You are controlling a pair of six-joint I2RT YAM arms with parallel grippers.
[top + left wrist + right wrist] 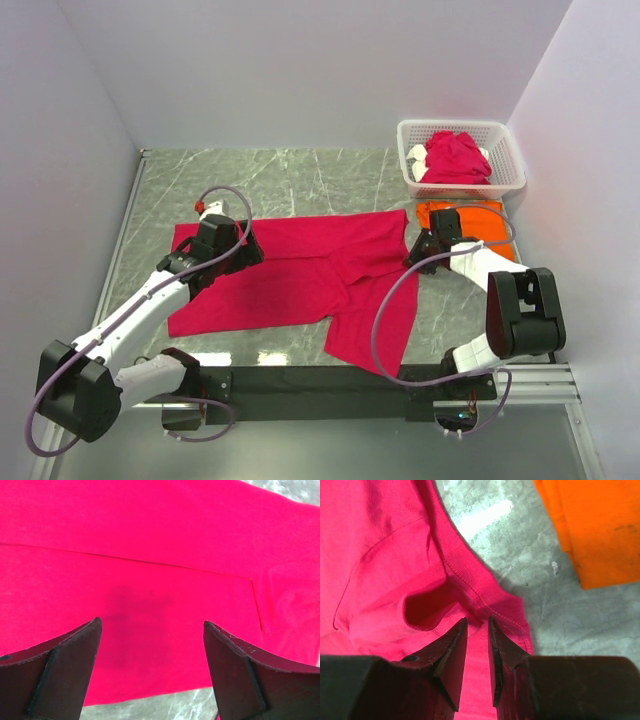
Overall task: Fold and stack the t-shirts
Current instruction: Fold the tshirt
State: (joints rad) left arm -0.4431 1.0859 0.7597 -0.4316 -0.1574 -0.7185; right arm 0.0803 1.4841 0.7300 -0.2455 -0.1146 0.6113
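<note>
Slightly apart at the crimson t-shirt [385,555] are right fingers [452,662].

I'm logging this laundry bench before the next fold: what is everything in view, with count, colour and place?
spread t-shirt: one, crimson, lying open across the middle of the table
orange t-shirt: one, bright orange, flat on the table just in front of the basket
bundled cloth: crimson, crumpled inside the basket; count cannot be told
basket: one, white lattice, far right corner
table: one, grey-green marbled
left tool: one, black, open over the spread t-shirt's left part
right tool: one, black, slightly open at the spread t-shirt's right edge
</note>
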